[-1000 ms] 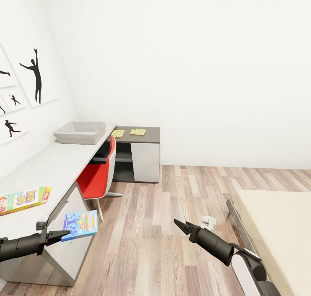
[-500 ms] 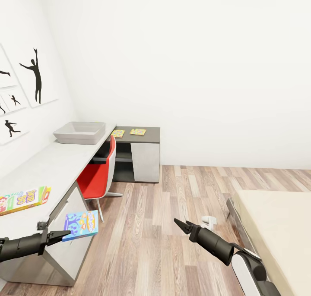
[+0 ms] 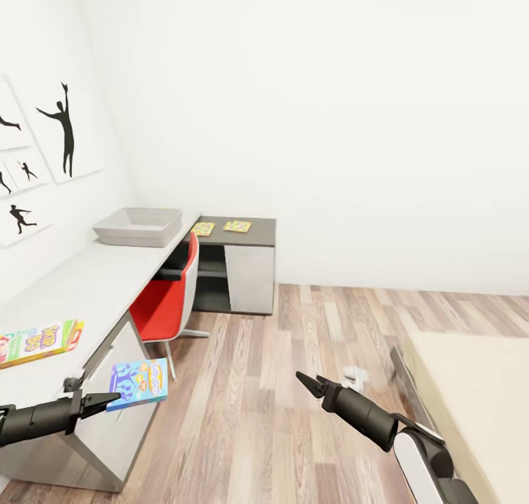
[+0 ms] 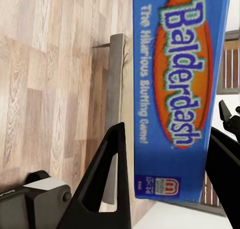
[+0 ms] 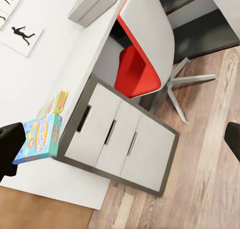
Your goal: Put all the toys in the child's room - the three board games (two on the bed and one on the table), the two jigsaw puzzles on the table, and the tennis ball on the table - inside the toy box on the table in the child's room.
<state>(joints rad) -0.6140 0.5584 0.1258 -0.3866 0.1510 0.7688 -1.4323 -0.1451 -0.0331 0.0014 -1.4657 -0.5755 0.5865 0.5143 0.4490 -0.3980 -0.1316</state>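
left gripper (image 3: 110, 398): pinching blue board game (image 3: 138, 383) in the air beside the table (image 3: 81, 287). right gripper (image 3: 307, 383): fingers spread, holding nothing. second board game (image 3: 37, 340): on table, cut off by frame edge. toy box (image 3: 137, 226): far end. jigsaw puzzles (image 3: 220, 227): detail indistinct. bed (image 3: 470, 386): partly cropped.

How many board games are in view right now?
2. The bright blue Balderdash board game box is held in the left gripper. The white-and-green board game box lies flat on the near end of the long pale grey table. Others may be out of frame.
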